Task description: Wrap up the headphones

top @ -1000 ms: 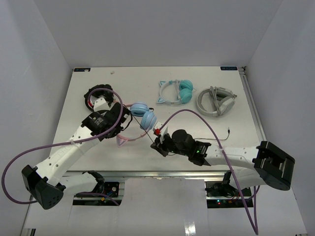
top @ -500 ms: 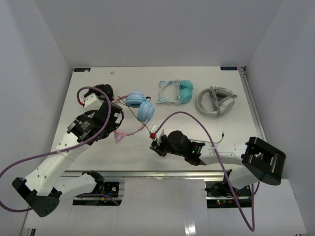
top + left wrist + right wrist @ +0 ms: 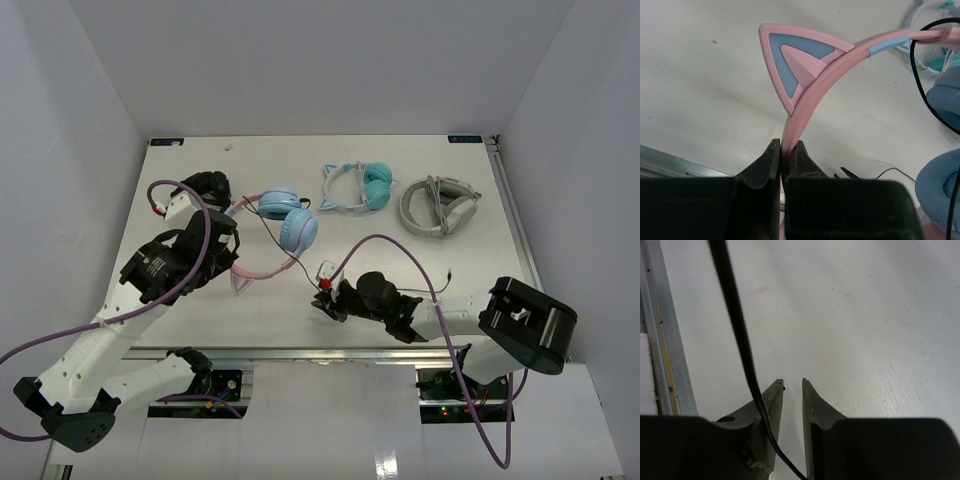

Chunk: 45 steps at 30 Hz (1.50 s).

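Observation:
The headphones lie left of centre, with a pink cat-ear headband and light blue ear cups. My left gripper is shut on the pink headband just below one cat ear, as the left wrist view shows. The thin black cable runs from the cups down to my right gripper. In the right wrist view the right gripper has its jaws a narrow gap apart. The cable crosses the left finger and drops between the jaws. The cable's plug end lies to the right.
Teal cat-ear headphones and grey-white headphones lie at the back right. The metal rail of the table's near edge runs just below my right gripper and shows in the right wrist view. White walls enclose the table.

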Each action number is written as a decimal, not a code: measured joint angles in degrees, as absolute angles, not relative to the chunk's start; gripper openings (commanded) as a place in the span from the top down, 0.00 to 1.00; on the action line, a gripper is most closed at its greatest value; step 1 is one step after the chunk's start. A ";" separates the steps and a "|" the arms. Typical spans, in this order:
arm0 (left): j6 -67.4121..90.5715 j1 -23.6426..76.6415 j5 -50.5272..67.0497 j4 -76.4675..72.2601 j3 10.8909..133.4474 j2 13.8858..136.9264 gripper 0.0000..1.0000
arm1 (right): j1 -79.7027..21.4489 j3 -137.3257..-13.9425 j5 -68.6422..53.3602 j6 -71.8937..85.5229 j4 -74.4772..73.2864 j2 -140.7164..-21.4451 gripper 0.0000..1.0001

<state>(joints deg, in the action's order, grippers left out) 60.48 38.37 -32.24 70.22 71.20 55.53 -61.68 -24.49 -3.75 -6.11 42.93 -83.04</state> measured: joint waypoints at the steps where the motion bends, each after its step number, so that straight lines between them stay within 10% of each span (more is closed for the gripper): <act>1: 60.33 38.37 -31.99 70.22 71.30 55.22 1.00 | -61.39 -23.87 -4.24 -6.19 44.00 -83.08 0.81; 35: 42.25 38.32 2.89 52.61 66.25 43.20 1.00 | -47.77 -22.46 -20.15 -1.74 58.71 -93.42 0.92; 45: 23.43 38.22 18.25 49.32 62.09 44.28 1.00 | -39.87 -41.99 -24.73 -1.94 35.38 -84.76 0.92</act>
